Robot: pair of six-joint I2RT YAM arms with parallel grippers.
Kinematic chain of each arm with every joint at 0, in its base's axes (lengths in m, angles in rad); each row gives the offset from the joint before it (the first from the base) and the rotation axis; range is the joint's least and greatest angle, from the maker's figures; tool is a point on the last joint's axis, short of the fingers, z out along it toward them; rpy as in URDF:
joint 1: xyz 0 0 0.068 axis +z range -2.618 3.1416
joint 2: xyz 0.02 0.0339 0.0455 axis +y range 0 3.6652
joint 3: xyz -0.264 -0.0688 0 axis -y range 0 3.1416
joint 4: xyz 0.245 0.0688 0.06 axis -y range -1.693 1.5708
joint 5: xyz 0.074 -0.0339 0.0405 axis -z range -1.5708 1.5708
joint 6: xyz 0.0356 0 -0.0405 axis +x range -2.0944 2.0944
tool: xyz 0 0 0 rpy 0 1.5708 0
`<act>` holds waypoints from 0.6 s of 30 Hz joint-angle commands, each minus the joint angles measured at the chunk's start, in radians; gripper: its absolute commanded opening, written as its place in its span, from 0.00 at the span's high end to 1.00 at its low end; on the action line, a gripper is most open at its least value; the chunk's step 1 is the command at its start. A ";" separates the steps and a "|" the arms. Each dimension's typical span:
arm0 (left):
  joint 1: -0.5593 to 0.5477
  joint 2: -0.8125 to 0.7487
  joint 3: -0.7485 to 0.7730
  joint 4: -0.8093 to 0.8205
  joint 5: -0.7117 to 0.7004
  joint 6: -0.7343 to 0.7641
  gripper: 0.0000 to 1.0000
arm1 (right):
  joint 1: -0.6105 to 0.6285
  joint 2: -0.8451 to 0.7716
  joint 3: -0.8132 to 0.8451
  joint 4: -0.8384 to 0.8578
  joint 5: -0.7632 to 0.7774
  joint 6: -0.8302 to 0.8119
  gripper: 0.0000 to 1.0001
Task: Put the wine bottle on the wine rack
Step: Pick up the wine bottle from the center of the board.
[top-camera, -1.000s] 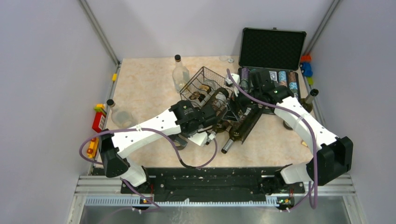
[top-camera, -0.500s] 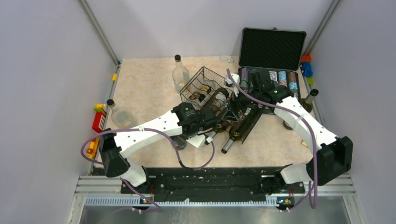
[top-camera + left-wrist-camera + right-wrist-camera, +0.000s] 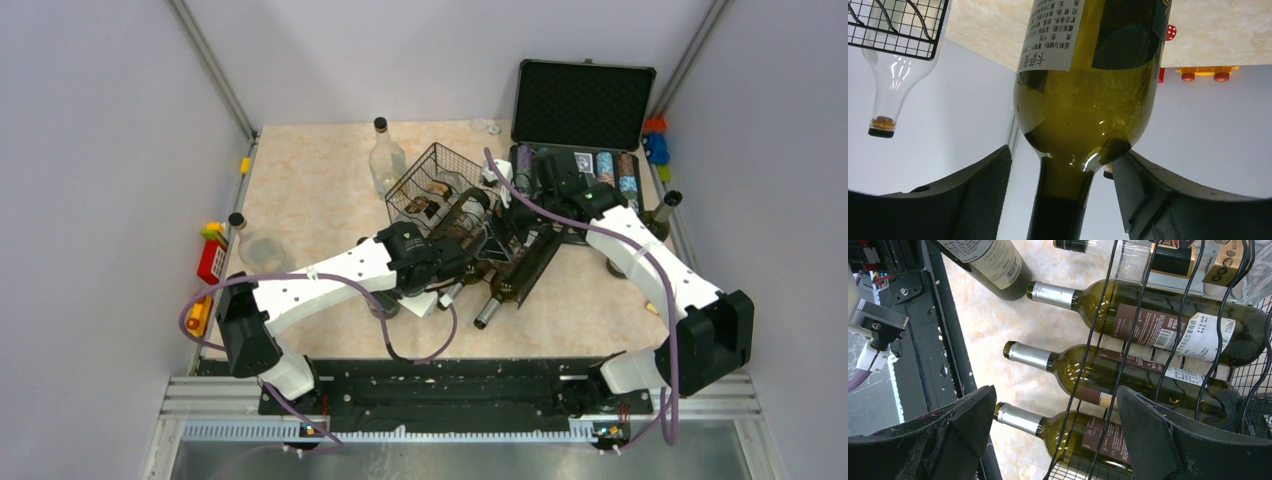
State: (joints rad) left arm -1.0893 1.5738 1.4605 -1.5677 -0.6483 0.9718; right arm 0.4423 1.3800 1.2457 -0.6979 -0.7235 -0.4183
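The left gripper (image 3: 1062, 175) is straddling the neck of the wine bottle (image 3: 1083, 110), jaws open on either side. The bottle is running six to twelve o'clock, with the wine rack (image 3: 898, 25) at eleven.

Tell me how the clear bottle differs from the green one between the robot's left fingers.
The clear bottle is colourless; the green wine bottle is dark olive. The green wine bottle wears a white label; the clear bottle shows none. The left gripper flanks the green wine bottle's neck, not the clear bottle's. Both are narrow-necked.
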 commanded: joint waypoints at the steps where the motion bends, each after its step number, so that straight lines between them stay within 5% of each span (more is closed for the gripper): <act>1: -0.004 -0.012 -0.007 -0.022 -0.031 0.007 0.25 | -0.007 0.007 0.059 0.010 -0.028 -0.017 0.08; 9: -0.003 -0.027 -0.022 -0.022 -0.069 0.010 0.42 | -0.005 0.021 0.067 0.004 -0.030 -0.016 0.08; 18: -0.003 -0.046 -0.047 -0.021 -0.103 0.001 0.82 | -0.007 0.015 0.072 -0.007 -0.023 -0.022 0.09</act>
State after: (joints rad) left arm -1.0893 1.5620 1.4292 -1.5955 -0.7326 0.9882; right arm 0.4419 1.3987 1.2655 -0.7071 -0.7277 -0.4187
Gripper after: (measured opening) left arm 0.390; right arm 0.912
